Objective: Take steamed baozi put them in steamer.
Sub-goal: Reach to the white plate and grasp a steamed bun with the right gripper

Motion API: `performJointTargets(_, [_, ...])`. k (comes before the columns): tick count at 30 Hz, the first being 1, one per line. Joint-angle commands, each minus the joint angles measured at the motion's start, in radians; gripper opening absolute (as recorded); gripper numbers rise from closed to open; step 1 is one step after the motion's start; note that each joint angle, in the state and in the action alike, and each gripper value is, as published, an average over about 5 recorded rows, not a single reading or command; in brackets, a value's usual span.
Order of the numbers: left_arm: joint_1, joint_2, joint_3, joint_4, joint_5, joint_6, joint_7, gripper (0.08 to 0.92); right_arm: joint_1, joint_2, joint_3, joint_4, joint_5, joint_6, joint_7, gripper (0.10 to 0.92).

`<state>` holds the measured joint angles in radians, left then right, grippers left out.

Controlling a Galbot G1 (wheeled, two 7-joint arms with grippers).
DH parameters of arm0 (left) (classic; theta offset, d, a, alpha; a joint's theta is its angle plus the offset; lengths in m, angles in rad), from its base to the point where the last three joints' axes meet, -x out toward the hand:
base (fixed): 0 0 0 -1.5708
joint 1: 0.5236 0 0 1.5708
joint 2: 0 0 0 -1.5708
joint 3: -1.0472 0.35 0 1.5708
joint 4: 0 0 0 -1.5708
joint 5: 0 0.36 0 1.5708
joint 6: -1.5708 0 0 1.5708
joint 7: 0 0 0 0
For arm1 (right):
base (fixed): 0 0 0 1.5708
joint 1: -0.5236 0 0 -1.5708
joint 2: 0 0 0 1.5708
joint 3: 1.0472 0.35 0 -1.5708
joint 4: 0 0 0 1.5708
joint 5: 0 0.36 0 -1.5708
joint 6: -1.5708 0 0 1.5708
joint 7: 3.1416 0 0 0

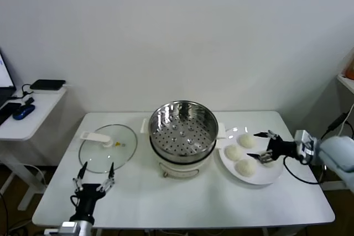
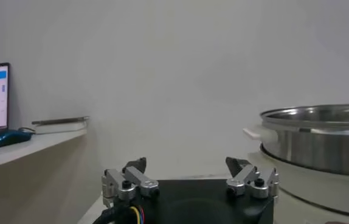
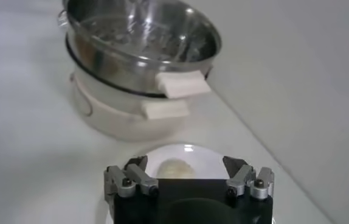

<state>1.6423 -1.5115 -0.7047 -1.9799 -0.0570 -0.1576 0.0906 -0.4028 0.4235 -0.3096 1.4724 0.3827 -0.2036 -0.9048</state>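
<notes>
Over the plate (image 1: 276, 176), the right gripper (image 1: 260, 146) is being held with jaws apart above a bun (image 1: 246, 167), ready for grasping, while the steamer (image 1: 183, 131) is being left empty and the left gripper (image 1: 95, 179) is being parked, jaws apart.

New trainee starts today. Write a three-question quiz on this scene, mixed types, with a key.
1. True or false: the steamer already holds a baozi.
2. Which gripper is over the plate? A) left gripper B) right gripper
3. Fill in: the glass lid lies on the table on the steamer's ____ side.

Key:
1. False. Its perforated floor is bare; three baozi show on the plate, and a fourth cannot be made out.
2. B. The right gripper hovers open there; the left gripper waits open near the lid.
3. Left.
</notes>
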Motion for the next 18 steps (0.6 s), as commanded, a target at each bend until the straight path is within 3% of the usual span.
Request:
performJointTargets(1, [-0.004, -0.001, 0.006, -0.002, -0.011, 0.006, 0.000, 0.823, 0.645, -0.023, -0.616, -0.205, -0.047, 0.040, -0.197, 0.823])
performJointTargets(11, [-0.013, 0.011, -0.003, -0.001, -0.014, 0.017, 0.000, 0.823, 0.820, 0.229, -0.794, -0.494, -0.229, 0.182, -0.268, 0.823])
performJointTargets(18, [-0.022, 0.016, -0.011, 0.007, -0.028, 0.031, -0.004, 0.823, 0.775, 0.343, -0.783, -0.567, -0.298, 0.216, -0.272, 0.823])
